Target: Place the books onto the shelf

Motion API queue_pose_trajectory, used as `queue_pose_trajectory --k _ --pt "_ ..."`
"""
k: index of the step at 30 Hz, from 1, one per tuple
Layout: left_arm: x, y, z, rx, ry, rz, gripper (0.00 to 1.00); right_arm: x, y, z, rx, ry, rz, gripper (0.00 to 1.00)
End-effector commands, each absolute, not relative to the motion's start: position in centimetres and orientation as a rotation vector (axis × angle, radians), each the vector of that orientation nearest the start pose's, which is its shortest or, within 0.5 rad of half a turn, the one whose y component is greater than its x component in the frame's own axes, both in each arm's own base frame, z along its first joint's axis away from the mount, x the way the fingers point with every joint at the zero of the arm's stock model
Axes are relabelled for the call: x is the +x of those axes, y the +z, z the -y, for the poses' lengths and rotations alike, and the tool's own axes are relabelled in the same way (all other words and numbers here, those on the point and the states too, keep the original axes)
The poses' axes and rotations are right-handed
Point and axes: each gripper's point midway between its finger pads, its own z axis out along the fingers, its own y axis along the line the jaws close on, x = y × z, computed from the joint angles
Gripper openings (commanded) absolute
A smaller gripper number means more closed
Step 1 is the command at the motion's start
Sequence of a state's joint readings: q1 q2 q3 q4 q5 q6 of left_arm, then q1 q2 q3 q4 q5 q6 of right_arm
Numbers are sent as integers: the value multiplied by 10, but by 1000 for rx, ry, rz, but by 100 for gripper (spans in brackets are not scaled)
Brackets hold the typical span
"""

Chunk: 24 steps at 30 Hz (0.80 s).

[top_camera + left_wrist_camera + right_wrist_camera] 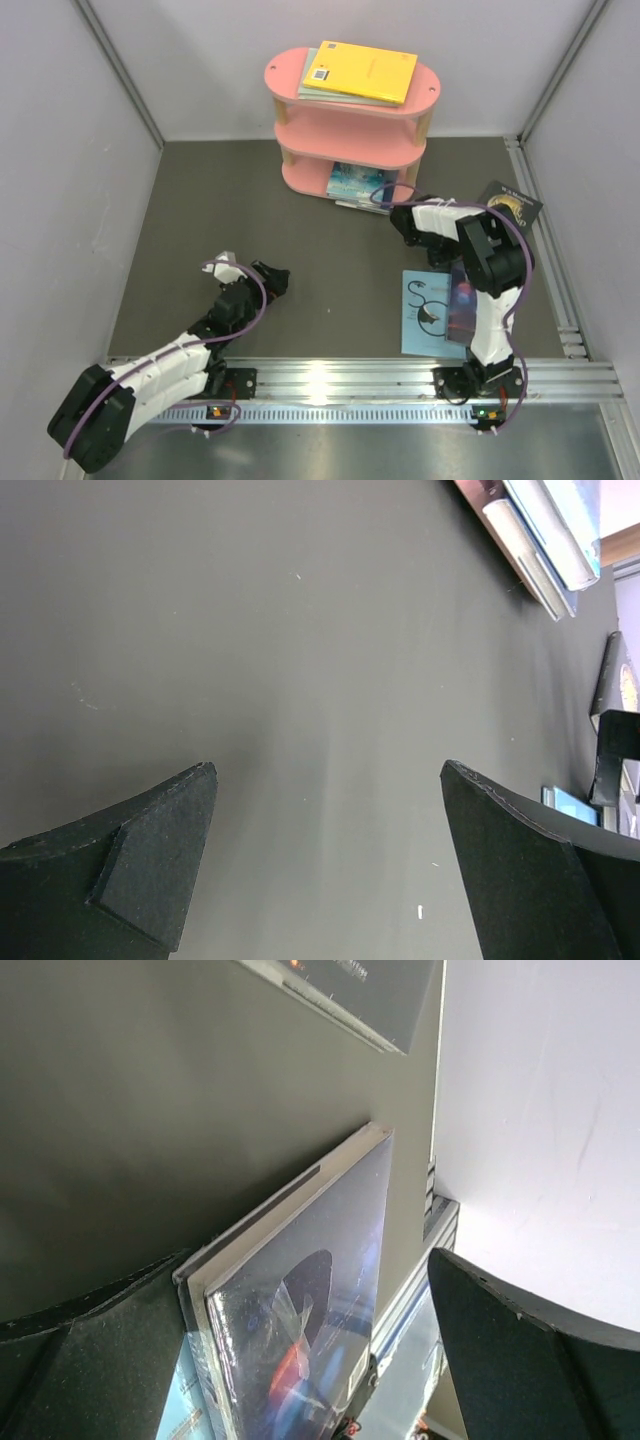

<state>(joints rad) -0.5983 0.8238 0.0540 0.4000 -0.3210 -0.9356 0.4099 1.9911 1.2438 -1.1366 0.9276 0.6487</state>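
The pink shelf (pixel 350 140) stands at the back, with a yellow book (pixel 362 70) lying on a grey-green book (pixel 312 88) on its top board. More books (pixel 350 183) lie on its bottom board. My right gripper (pixel 310 1258) is open around a purple book (pixel 300 1300). This book stands tilted on a light blue book (pixel 420 315) and rests against the left finger (pixel 100 1350), apart from the right one. A black book with a gold emblem (pixel 512 205) lies at the right. My left gripper (pixel 277 277) is open over bare mat, nothing between its fingers.
Grey walls close in the dark mat (pixel 230 210) on the left, back and right. An aluminium rail (pixel 380 382) runs along the near edge and another (pixel 545 250) along the right side. The right arm (pixel 485 300) hangs over the purple and light blue books.
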Motion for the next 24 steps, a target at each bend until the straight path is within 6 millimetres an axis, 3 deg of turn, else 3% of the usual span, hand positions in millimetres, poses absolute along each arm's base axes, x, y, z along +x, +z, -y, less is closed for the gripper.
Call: queue_pose_trajectory --k 1,2,4,5,6,7,8,10,13,16,18,22,24 --pt "228 26 125 -530 -639 -1974 99 271 27 -4 79 -1225 -2724 100" --pt "229 26 125 -530 -639 -1972 99 270 24 -6 66 -1208 -2731 99" --pt "228 26 125 -530 -638 -1973 99 262 16 -11 39 -1187 -2763 78" --pt "229 27 125 -531 -640 -1971 99 262 14 -12 25 -1194 -2771 65" --pt "228 27 125 -530 -639 -1972 99 261 12 -15 10 -1185 -2781 47" --pt "228 26 124 -532 -637 -1973 99 262 9 -17 -3 -1179 -2789 37" --pt "229 27 125 -531 -640 -1971 99 260 4 -17 -18 -1190 -2802 18" --pt "229 26 124 -536 -636 -1971 99 261 2 -19 -27 -1203 -2808 0" --pt "228 26 124 -534 -637 -1972 99 264 3 -19 -25 -1214 -2786 0" --pt "228 26 124 -534 -637 -1972 99 268 18 -22 -10 -1204 -2755 0" --pt "228 26 124 -534 -637 -1974 99 273 41 -27 -4 -1188 -2693 0" --pt "228 25 124 -535 -637 -1975 99 286 106 -48 33 -1081 -2568 0" --pt "228 25 124 -537 -636 -1978 99 282 141 -59 27 -1009 -2515 0"
